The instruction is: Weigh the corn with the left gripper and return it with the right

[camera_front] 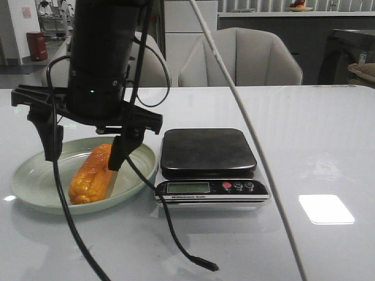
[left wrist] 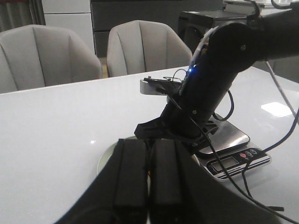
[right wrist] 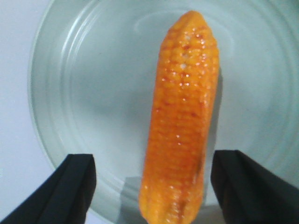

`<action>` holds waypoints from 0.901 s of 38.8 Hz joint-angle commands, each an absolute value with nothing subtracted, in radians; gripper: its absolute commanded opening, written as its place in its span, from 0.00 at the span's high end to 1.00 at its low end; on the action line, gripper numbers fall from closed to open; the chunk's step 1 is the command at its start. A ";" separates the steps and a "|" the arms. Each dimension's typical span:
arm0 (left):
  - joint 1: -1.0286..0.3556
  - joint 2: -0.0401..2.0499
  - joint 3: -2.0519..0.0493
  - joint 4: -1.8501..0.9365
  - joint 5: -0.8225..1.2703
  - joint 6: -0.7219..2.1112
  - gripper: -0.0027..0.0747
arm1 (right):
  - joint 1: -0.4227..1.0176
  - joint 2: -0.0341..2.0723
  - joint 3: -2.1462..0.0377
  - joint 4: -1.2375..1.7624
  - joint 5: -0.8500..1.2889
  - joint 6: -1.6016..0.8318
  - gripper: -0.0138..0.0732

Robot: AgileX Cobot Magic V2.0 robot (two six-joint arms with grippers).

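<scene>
The corn (camera_front: pixel 92 175), an orange-yellow cob, lies on a pale green plate (camera_front: pixel 35 181) to the left of the scale (camera_front: pixel 208 152). My right gripper (camera_front: pixel 85 155) hangs over the plate, open, with one finger on each side of the cob and not touching it. In the right wrist view the corn (right wrist: pixel 184 116) lies between the open fingers of the right gripper (right wrist: pixel 161 191) on the plate (right wrist: pixel 84 93). My left gripper (left wrist: pixel 148 147) is shut and empty, back from the plate (left wrist: pixel 106 156); it is out of the front view. The scale's platform (left wrist: pixel 231 135) is bare.
The right arm (left wrist: pixel 210 79) reaches across over the plate and scale. A black cable (camera_front: pixel 199 262) trails from it onto the table in front of the scale. Grey chairs (camera_front: pixel 240 55) stand behind the white table's (camera_front: pixel 316 146) far edge.
</scene>
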State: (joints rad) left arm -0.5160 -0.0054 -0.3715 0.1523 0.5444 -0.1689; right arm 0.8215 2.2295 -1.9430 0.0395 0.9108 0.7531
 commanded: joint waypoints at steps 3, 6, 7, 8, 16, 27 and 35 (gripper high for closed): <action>-0.517 -0.005 -0.398 0.157 0.466 -0.171 0.80 | 0.780 2.105 -2.008 0.000 1.003 0.599 0.14; -0.517 -0.005 -0.398 0.157 0.466 -0.171 0.80 | 0.753 2.061 -2.008 0.000 1.048 0.502 0.14; -0.517 -0.005 -0.398 0.157 0.466 -0.171 0.80 | 0.743 2.050 -2.007 0.000 1.062 0.469 0.14; -0.517 -0.005 -0.398 0.157 0.466 -0.171 0.80 | 0.735 2.035 -2.007 0.000 1.079 0.445 0.14; -0.517 -0.005 -0.398 0.157 0.466 -0.171 0.80 | 0.648 1.911 -1.994 0.000 1.175 0.269 0.14; -0.517 -0.005 -0.398 0.157 0.466 -0.171 0.80 | 0.505 1.622 -1.748 0.097 1.117 0.113 0.14; -0.517 -0.005 -0.398 0.157 0.466 -0.171 0.80 | 0.473 1.368 -1.465 0.112 1.007 0.040 0.14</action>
State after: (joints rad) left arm -0.5160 -0.0054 -0.3715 0.1523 0.5444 -0.1689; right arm 0.4817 1.5062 -1.5388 0.0998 1.0954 0.0756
